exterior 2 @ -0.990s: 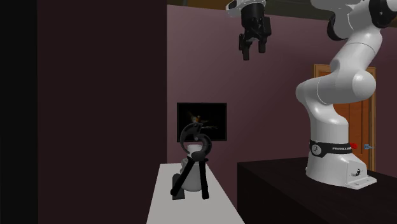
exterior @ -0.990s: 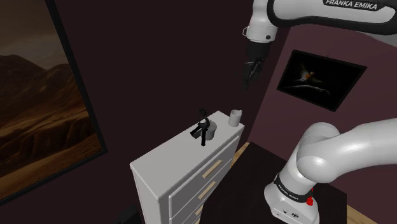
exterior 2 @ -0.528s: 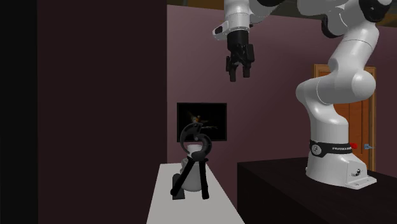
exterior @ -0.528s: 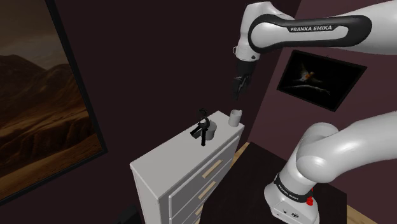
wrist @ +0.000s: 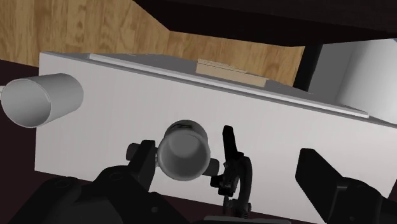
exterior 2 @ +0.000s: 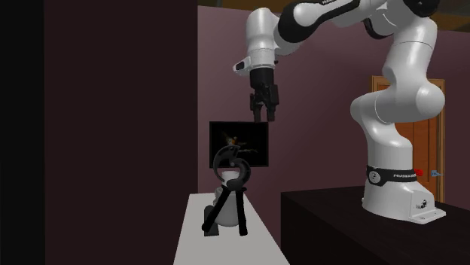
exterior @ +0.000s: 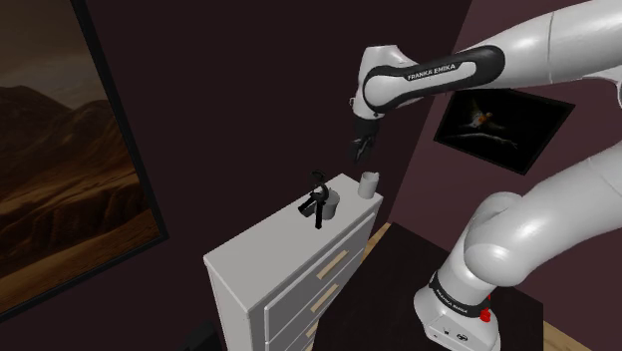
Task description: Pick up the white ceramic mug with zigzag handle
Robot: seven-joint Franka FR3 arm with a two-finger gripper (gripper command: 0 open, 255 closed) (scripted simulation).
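Note:
A pale mug (wrist: 184,149) stands open side up on the white dresser top (wrist: 102,137), with a jagged black shape (wrist: 235,172) against its side. In the shoulder view this mug (exterior: 330,204) sits near the dresser's far end, the black shape (exterior: 316,202) on its left. From the second exterior view the black shape (exterior 2: 228,192) hides most of the mug (exterior 2: 225,178). My gripper (exterior: 359,152) (exterior 2: 265,112) hangs open well above the dresser's far end, holding nothing. Along the gripper (wrist: 213,170), the mug lies between the spread fingers, far below them.
A second plain pale cup (exterior: 368,183) (wrist: 41,100), with a bit of its handle showing, stands at the dresser's far end, almost under the gripper. The dresser (exterior: 299,289) has drawers with wooden handles. A framed picture (exterior: 503,125) hangs behind; the dark stand (exterior 2: 354,226) is beside the dresser.
The arm has swung down and towards the shoulder view's left, bringing the gripper from high up near the wall to above the dresser's far end. Fingers stay open; the mugs have not moved.

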